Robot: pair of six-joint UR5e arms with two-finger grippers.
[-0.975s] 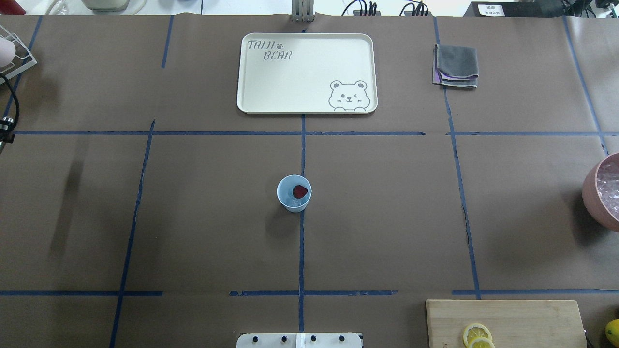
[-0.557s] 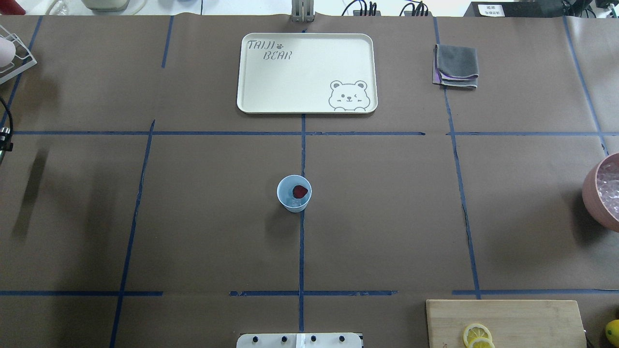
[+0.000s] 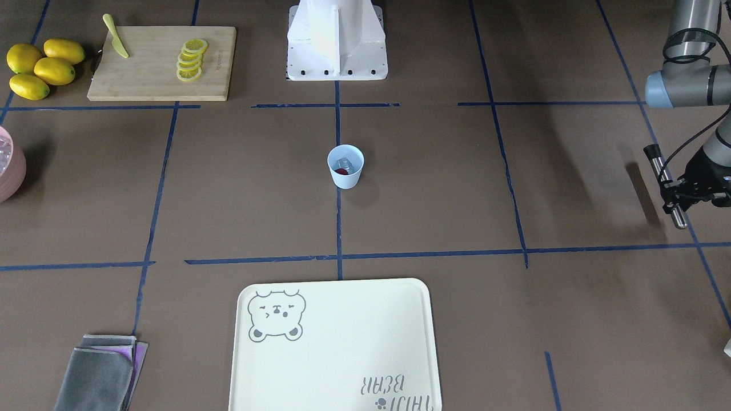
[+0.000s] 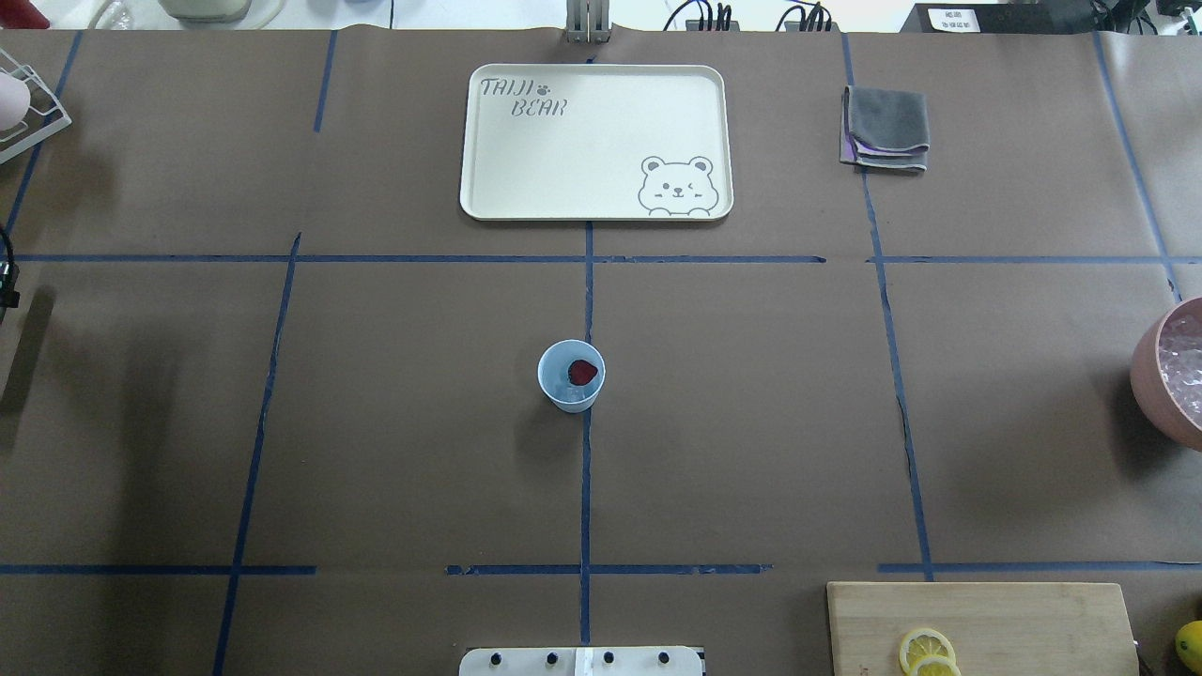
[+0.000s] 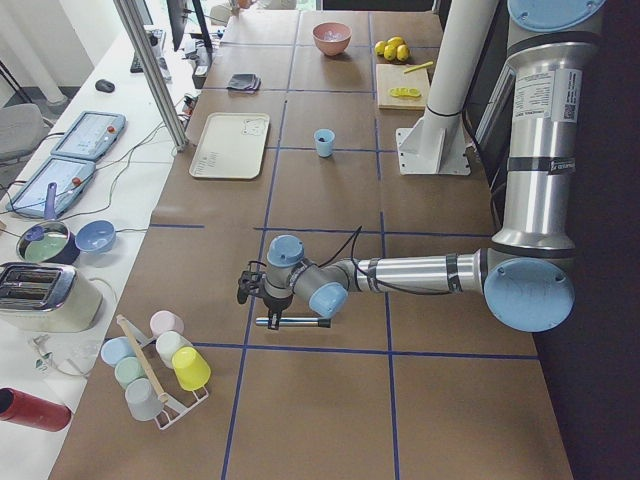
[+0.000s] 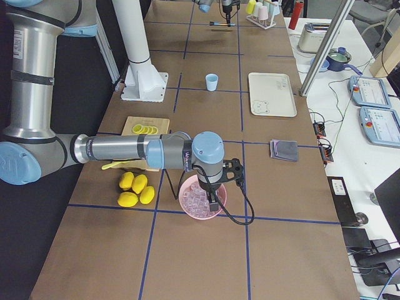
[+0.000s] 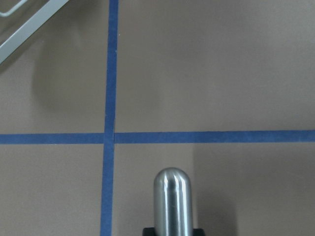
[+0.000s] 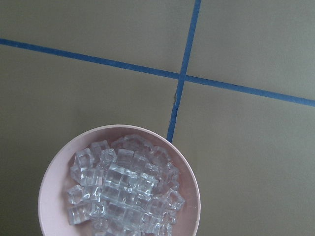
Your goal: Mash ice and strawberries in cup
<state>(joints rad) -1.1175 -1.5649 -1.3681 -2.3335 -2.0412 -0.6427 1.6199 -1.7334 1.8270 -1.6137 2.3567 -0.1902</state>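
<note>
- Leftward, since a second ago, goes the left arm's shadow in the overhead view, and the left gripper [image 3: 677,193] has slid almost off that view's left edge. Nothing else has shifted.
- Brown paper crossed by blue tape covers the table [image 4: 423,451]. On it lie a cream bear tray [image 4: 595,141], folded grey cloths [image 4: 886,127], and a cutting board [image 3: 154,68] with lemon slices [image 3: 190,60]. Whole lemons [image 3: 43,68] lie beside the board.
- At mid-table the pale-blue cup [image 4: 571,376] stands upright, holding the strawberry [image 4: 583,372] and the ice [image 3: 344,162].
- The front-facing and left views show the left gripper clamped on a steel rod [image 3: 659,168] held off the paper, well apart from the cup.
- The left view shows a side bench with a toaster [image 5: 40,295] and, on the table, a rack of pastel cups [image 5: 150,365].
- The right gripper [image 6: 215,199] hangs over a pink bowl [image 4: 1150,376] of ice cubes [image 8: 123,187]. I cannot tell how its fingers stand.
</note>
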